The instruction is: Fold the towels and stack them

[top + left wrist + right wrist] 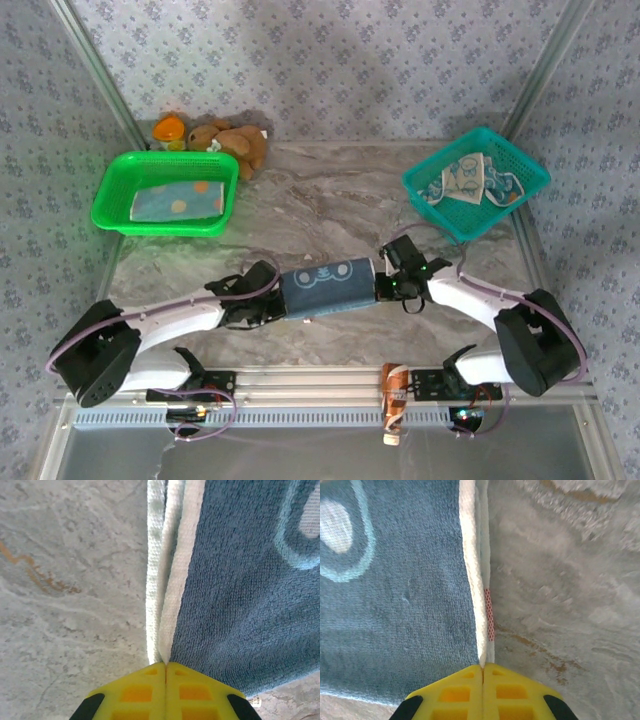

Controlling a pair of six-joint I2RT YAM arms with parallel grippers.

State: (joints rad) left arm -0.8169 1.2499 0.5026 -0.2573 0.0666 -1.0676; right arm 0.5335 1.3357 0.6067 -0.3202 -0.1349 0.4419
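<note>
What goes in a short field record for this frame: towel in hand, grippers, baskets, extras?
held towel: blue-grey towel, folded, spanning between both grippers
left gripper: shut on its white-edged end
right gripper: shut on the opposite end
green basket: dotted towel folded inside
teal basket: pale printed towel, crumpled
extra: brown plush toy behind green basket

Bare tabletop (320,205) lies open between green basket (160,228) and teal basket (455,220); the blue-grey towel (328,288) spans the near middle.
</note>
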